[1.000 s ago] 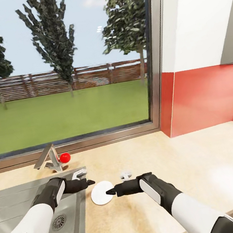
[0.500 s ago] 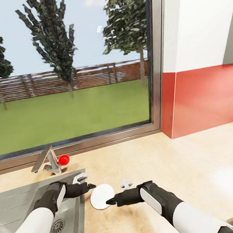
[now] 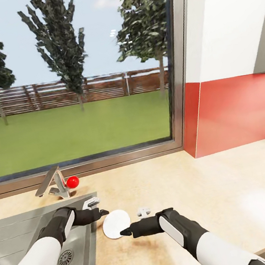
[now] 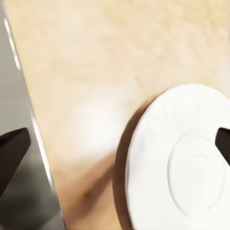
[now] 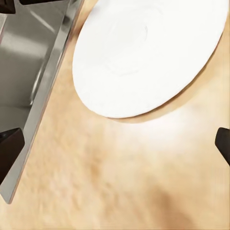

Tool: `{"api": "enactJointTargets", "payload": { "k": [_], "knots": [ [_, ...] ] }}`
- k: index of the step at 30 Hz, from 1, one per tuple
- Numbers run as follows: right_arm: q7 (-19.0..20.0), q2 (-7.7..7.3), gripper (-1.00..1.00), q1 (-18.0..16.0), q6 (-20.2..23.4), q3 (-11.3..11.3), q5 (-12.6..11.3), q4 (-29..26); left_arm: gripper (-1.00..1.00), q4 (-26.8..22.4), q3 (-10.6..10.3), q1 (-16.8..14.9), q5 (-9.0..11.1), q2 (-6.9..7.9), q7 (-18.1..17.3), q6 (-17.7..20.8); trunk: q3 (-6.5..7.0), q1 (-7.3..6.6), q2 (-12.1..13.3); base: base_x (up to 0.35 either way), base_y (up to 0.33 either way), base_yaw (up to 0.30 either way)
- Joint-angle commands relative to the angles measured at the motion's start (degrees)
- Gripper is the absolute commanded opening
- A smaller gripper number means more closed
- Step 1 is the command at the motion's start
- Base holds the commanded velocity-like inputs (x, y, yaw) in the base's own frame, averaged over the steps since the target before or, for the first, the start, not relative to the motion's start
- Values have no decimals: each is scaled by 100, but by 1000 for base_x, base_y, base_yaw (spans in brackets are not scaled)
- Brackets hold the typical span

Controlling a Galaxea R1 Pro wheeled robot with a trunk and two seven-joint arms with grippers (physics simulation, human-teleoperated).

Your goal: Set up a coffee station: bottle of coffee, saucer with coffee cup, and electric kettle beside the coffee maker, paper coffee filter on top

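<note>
Countertop [image 3: 192,191], matte light wood-grain slab, is running under a big window; grey steel sink [image 3: 20,234] w/ round drain is sitting inset at its left, angular tap [image 3: 51,183] w/ red knob behind it. Saucer [image 3: 116,224], plain white disc w/ faint fluted rim & shallow centre well, is lying flat on the wood just beside the sink edge; round, so no long axis. Small white piece [image 3: 143,211] is lying near its right, too small to ID. Left gripper [image 3: 103,213] is hovering at the saucer's sink-side rim, jaws spread wide & holding nothing; contact unclear. Right gripper [image 3: 124,232] is pointing at the saucer's near rim, fingers parted, nothing between them.
</note>
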Motion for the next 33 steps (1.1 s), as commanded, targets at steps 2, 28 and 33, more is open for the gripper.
{"api": "enactJointTargets", "payload": {
  "k": [2, 28, 33],
  "knots": [
    [3, -2, 100, -3, 16, 12, -17, 11, 100, 240, 40, 2, -63, -10, -40, 38, -4, 4, 0, 1, 0, 0],
    [-21, 4, 100, -3, 6, 10, -18, 16, 100, 246, 47, 3, -47, -159, -33, 129, -4, 4, 0, 0, 0, 0],
    [-23, 7, 100, -4, 2, 12, -17, 15, 100, 246, 47, 3, -53, -258, -25, 151, -4, 4, 0, 0, 0, 0]
  ]
}}
